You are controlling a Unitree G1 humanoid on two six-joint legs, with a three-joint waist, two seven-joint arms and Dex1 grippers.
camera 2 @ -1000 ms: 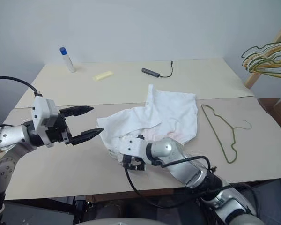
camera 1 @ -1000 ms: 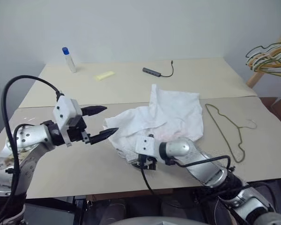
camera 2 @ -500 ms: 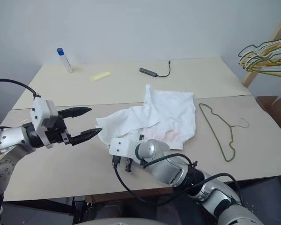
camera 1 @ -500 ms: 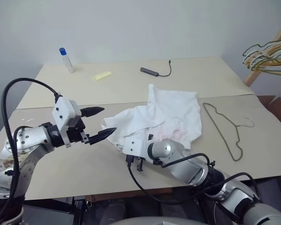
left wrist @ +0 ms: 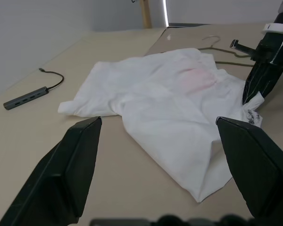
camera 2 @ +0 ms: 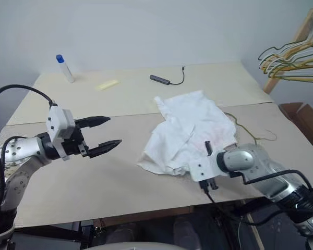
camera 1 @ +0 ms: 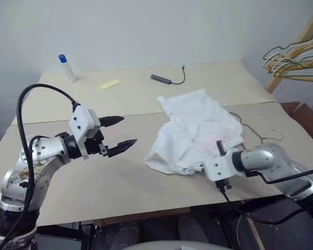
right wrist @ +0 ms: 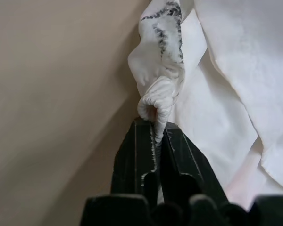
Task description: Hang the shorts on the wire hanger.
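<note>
White shorts (camera 1: 195,133) on a pale beige surface (camera 1: 94,182).

The shorts carry a faint pink stain near their middle and a band of small dark grey markings along one bunched edge. The wire hanger (camera 1: 253,136) is dark olive-grey. The left gripper (camera 1: 120,133) and the right gripper (right wrist: 153,134) have black fingers on white housings. A white bottle (camera 1: 66,67) has a blue cap, beside a pale yellow piece (camera 1: 109,84) and a dark grey hub (camera 1: 161,79) with a black cable. Yellow, tan and dark hangers (camera 1: 292,54) hang from a wooden rack.
</note>
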